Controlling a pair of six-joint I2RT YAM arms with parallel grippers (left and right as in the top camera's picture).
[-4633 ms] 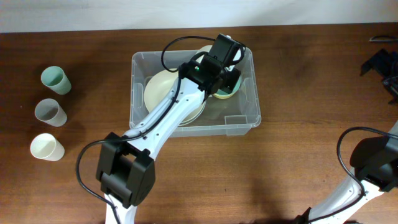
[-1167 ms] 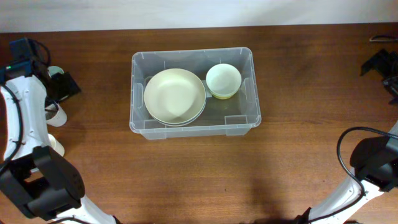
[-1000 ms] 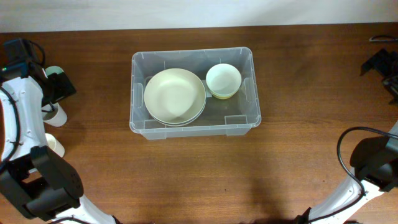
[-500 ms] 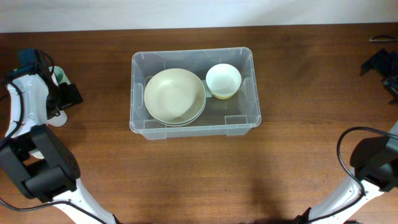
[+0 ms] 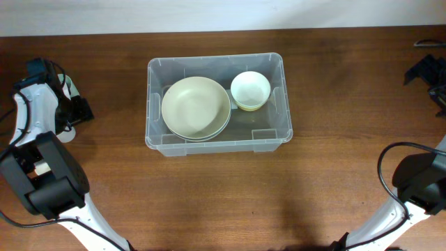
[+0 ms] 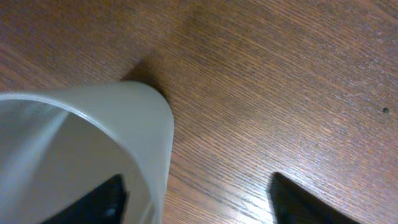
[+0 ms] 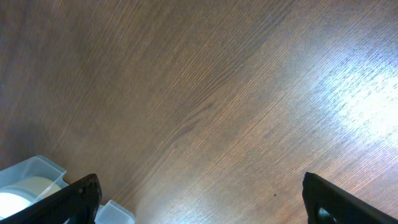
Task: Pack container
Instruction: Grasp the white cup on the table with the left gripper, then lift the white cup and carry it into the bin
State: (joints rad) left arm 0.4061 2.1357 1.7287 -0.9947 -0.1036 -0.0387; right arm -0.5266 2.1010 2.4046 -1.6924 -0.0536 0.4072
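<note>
Dark brown wood grain right under the left gripper [image 6: 199, 202], and that same table [image 5: 334, 139] runs on in every direction, glossy where the light hits it; beyond its far edge there is only a pale strip of wall [image 5: 209, 14]

Now the left gripper itself: its jaws stand apart, straddling the wall of a translucent pale cup [image 6: 93, 124] that stands upright on the wood. One dark finger [image 6: 102, 199] shows through the plastic from inside the cup, and the other sits outside with bare table between it and the cup's side. So it is open around the rim and not clamped; whether the inner finger touches the plastic, I cannot tell. From above, this gripper sits at the table's left edge, and a white cup [image 5: 65, 134] peeks out just beside it on the near side

Well off to this gripper's right lies the container [image 5: 157, 70], clear plastic, standing flat in the middle of the table. Inside, a cream plate [image 5: 195, 108] fills the side nearer the left gripper, a small white bowl [image 5: 251, 89] sits beyond it, and a white label [image 5: 261, 132] shows on the base

Farthest away, past the container at the opposite edge, the right gripper [image 7: 208, 196] hangs over bare wood, fingers spread wide, nothing between them, a corner of the container just visible at its left
</note>
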